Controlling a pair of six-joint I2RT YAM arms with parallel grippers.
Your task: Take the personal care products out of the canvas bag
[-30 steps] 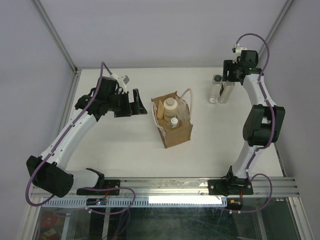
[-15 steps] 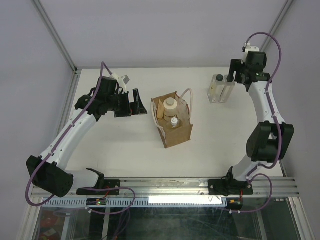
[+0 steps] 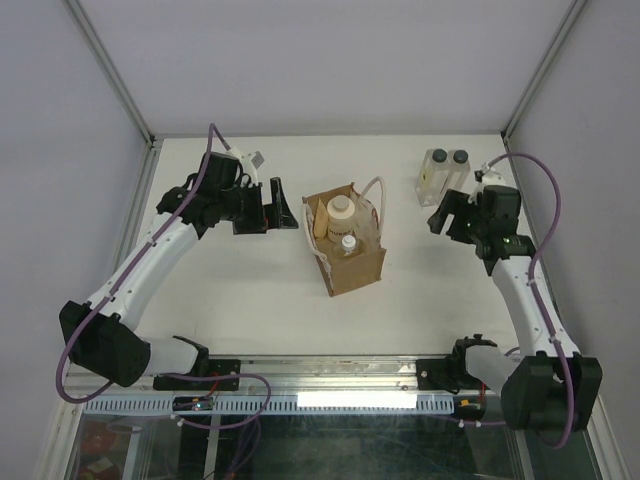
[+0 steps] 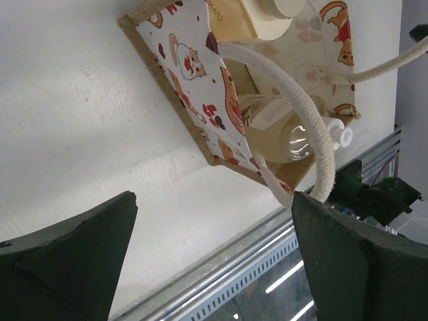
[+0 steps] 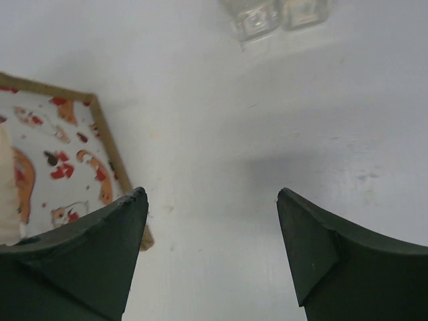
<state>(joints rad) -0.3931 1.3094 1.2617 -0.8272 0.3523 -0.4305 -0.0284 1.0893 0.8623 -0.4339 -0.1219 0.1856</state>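
The canvas bag (image 3: 352,262) stands open at the table's middle. It holds a whitish bottle (image 3: 340,210) and a slim bottle with a white cap (image 3: 348,243). In the left wrist view the bag (image 4: 194,73) shows its patterned lining, the whitish bottle (image 4: 257,17) and the slim bottle (image 4: 291,137) under a cream handle (image 4: 294,100). Two clear bottles with black caps (image 3: 447,174) stand at the back right, also at the top of the right wrist view (image 5: 277,13). My left gripper (image 3: 283,205) is open and empty, left of the bag. My right gripper (image 3: 437,216) is open and empty, right of the bag, in front of the clear bottles.
The white table ends in a metal rail (image 3: 330,370) at the near edge, also seen in the left wrist view (image 4: 221,274). Grey walls and frame posts (image 3: 125,100) close in the back and sides. The bag's corner (image 5: 100,134) lies left of my right fingers.
My right gripper has let go of a clear bottle beside the other one, risen, then swung down and nearer, toward the bag. My left arm has hardly moved.
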